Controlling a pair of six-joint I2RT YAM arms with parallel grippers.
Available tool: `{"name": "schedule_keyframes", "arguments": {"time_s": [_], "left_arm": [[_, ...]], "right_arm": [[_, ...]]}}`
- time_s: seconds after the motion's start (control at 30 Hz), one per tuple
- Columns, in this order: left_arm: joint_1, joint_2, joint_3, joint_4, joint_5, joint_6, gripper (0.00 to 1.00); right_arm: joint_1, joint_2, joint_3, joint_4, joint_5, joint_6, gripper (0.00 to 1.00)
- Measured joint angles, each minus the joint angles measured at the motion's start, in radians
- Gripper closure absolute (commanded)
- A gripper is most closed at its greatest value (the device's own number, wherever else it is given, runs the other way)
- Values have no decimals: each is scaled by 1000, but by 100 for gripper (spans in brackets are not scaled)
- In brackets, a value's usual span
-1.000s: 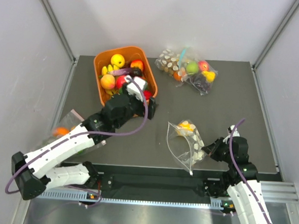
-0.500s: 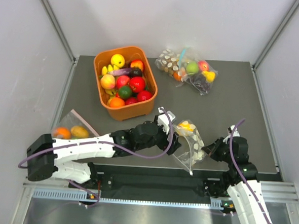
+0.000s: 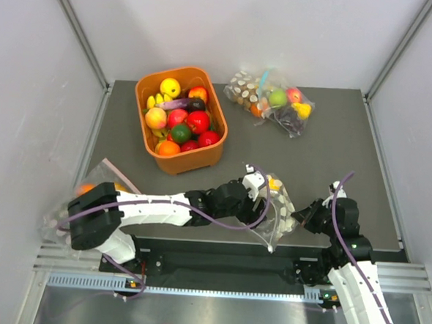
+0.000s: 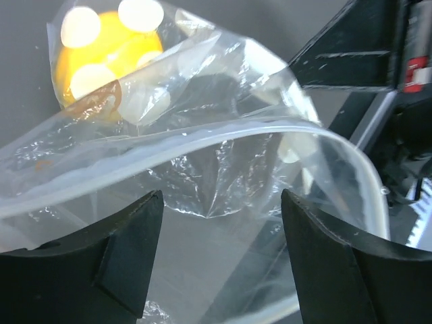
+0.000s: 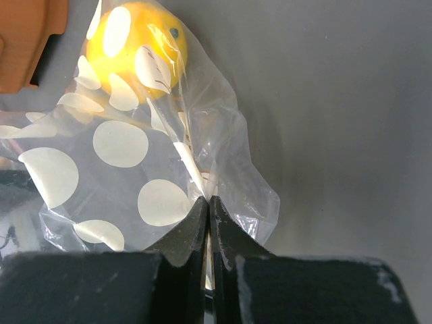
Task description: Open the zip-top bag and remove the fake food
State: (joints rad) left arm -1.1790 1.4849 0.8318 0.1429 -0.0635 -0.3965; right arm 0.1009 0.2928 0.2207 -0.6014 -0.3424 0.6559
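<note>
Right wrist, fake food (image 5: 145, 27) in zip-top bag (image 5: 121, 145)

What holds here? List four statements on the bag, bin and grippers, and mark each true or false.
1. The right gripper is shut on the zip-top bag. True.
2. The left gripper is shut too. False: its jaws stand open at the bag's mouth.
3. A yellow fruit lies inside the zip-top bag. True.
4. The orange bin is empty. False: it holds many toy fruits.
</note>
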Motion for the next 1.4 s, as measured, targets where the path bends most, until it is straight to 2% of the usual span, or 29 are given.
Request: {"name": "schedule_keyframes", "arguments": {"time_s": [0.1, 0.2, 0.23, 0.33, 0.43, 0.6, 0.97, 1.27, 1.4], "left_arm": [[0, 42, 7, 1, -15, 5, 30], [0, 93, 30, 1, -48, 10, 29], [0, 113, 42, -1, -62, 11, 29], [0, 175, 79, -4, -93, 15, 29], [0, 208, 89, -4, -117, 18, 29], [0, 224, 89, -8, -147, 17, 30], [0, 224, 69, -2, -170, 5, 30], [0, 224, 66, 10, -172, 6, 29], [0, 224, 66, 16, -175, 8, 29]], "right_arm": [[0, 0, 0, 0, 0, 0, 99], [0, 0, 2, -1, 1, 1, 76], [0, 0, 5, -3, 2, 1, 58], [0, 0, 29, -10, 10, -4, 34], [0, 13, 74, 0, 20, -7, 22], [0, 137, 134, 135, 25, -10, 21], [0, 644, 143, 554, -41, -9, 21], [17, 858, 188, 780, -80, -7, 21], [65, 953, 188, 845, -75, -8, 29]]}}
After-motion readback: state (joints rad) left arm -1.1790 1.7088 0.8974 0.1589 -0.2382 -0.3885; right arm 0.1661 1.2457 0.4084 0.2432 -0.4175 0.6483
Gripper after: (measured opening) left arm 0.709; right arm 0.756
